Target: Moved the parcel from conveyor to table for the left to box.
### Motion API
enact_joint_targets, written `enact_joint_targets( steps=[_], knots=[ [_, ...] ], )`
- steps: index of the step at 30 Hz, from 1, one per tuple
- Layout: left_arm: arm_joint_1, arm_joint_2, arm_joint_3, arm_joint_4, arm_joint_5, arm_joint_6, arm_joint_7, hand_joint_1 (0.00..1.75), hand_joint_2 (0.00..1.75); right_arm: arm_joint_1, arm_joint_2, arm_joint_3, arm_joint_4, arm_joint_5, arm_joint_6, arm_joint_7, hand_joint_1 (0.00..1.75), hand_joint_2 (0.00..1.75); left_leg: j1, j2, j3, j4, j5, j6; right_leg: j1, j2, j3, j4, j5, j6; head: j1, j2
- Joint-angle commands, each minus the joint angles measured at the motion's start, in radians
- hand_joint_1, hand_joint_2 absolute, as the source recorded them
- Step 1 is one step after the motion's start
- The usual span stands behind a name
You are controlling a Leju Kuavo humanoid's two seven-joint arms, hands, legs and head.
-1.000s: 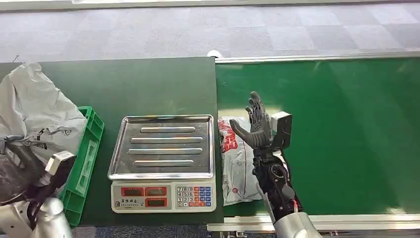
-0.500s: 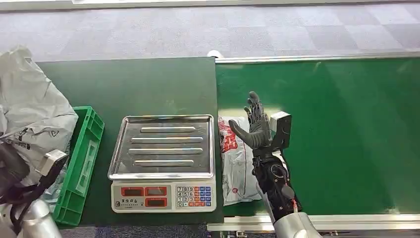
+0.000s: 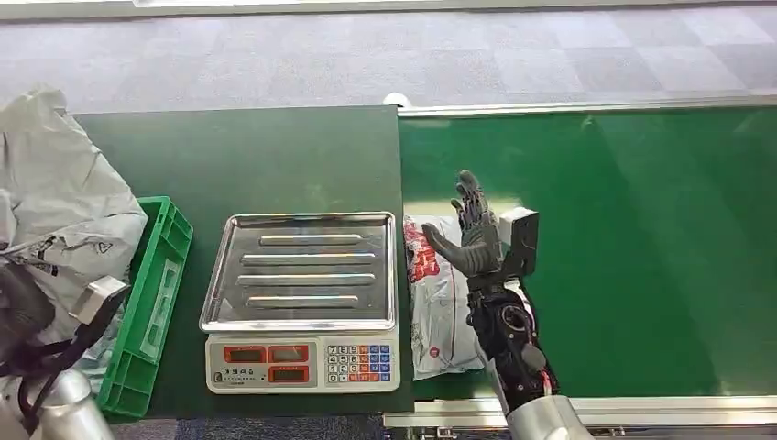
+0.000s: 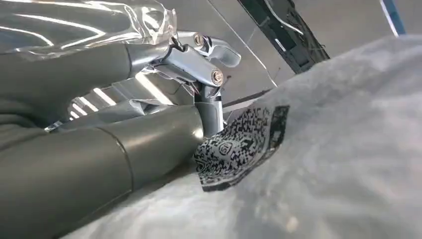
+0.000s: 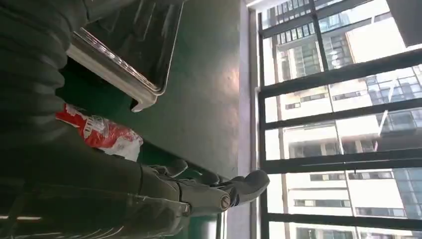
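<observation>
A white parcel with red print (image 3: 435, 298) lies flat on the green conveyor belt (image 3: 623, 247), right beside the scale. My right hand (image 3: 472, 234) is raised just above the parcel's right half, fingers spread and pointing up, holding nothing. In the right wrist view the same hand (image 5: 149, 194) is seen with the parcel's red corner (image 5: 97, 132) beside it. At the far left my left hand (image 3: 23, 312) grips a large crumpled grey parcel (image 3: 64, 197). Up close, its thumb (image 4: 114, 154) presses on the grey parcel (image 4: 338, 149) near a printed code label (image 4: 241, 144).
A steel-topped weighing scale (image 3: 302, 284) with a keypad stands on the dark green table (image 3: 257, 156). A green plastic crate (image 3: 151, 307) sits at the table's left edge, partly under the grey parcel. Metal rails edge the conveyor; grey carpet lies beyond.
My left arm has drawn the grey parcel leftward, uncovering more of the green crate. The right hand has stayed almost still above the white parcel.
</observation>
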Motion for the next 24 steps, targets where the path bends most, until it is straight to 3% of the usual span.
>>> enact_joint_targets(
  steps=[1, 10, 11, 16, 17, 18, 24],
  knots=[
    [-0.004, -0.004, 0.037, 0.014, -0.016, 0.015, -0.004, 0.00, 0.00, -0.022, -0.005, 0.000, 0.011, -0.002, 0.000, 0.002, 0.00, 1.75, 0.000, -0.001, 0.002, -0.001, 0.000, 0.000, 0.000, 0.000, 0.003, -0.002, 0.000, 0.000, 0.000, 0.000],
    [0.000, -0.004, 0.049, -0.071, -0.013, 0.015, -0.004, 0.00, 0.00, -0.032, -0.002, 0.004, 0.024, -0.002, 0.003, -0.002, 0.00, 1.75, 0.001, 0.000, 0.001, 0.000, -0.001, 0.000, 0.001, 0.001, 0.002, -0.001, 0.000, 0.000, 0.000, 0.000],
    [0.007, -0.004, 0.034, -0.102, -0.045, 0.015, -0.004, 0.00, 1.75, -0.032, -0.003, 0.004, 0.025, -0.002, 0.001, -0.002, 0.00, 1.75, 0.000, 0.000, 0.000, 0.000, 0.000, 0.000, 0.000, 0.001, 0.001, 0.000, 0.000, 0.000, 0.000, 0.000],
    [0.007, -0.004, 0.046, -0.079, -0.104, 0.015, -0.004, 0.00, 1.75, -0.029, -0.006, 0.001, 0.019, -0.002, 0.000, -0.005, 0.00, 1.75, 0.000, -0.001, 0.002, -0.001, 0.000, 0.000, 0.000, 0.000, 0.002, -0.001, 0.000, 0.000, 0.000, 0.000],
    [0.037, -0.002, -0.039, -0.098, -0.175, 0.015, 0.107, 0.00, 1.75, -0.028, -0.007, 0.001, 0.018, -0.002, 0.000, -0.004, 0.00, 1.75, 0.000, 0.000, 0.001, 0.000, 0.000, 0.000, 0.000, 0.001, 0.002, -0.001, 0.000, 0.000, 0.000, 0.000],
    [0.007, -0.004, 0.033, -0.069, -0.139, 0.015, -0.004, 0.00, 1.75, -0.025, -0.008, 0.000, 0.012, -0.002, 0.001, -0.003, 0.00, 1.75, 0.000, 0.000, 0.001, 0.000, 0.000, 0.000, 0.000, 0.000, 0.001, -0.001, 0.000, 0.000, 0.000, 0.000],
    [0.017, -0.004, -0.035, -0.085, -0.229, 0.015, 0.043, 0.00, 1.75, -0.019, -0.010, -0.005, -0.002, 0.002, 0.005, 0.000, 0.00, 1.75, 0.000, -0.001, 0.000, 0.000, 0.000, 0.000, 0.000, -0.001, 0.001, 0.000, 0.000, 0.000, 0.000, 0.000]
  ],
)
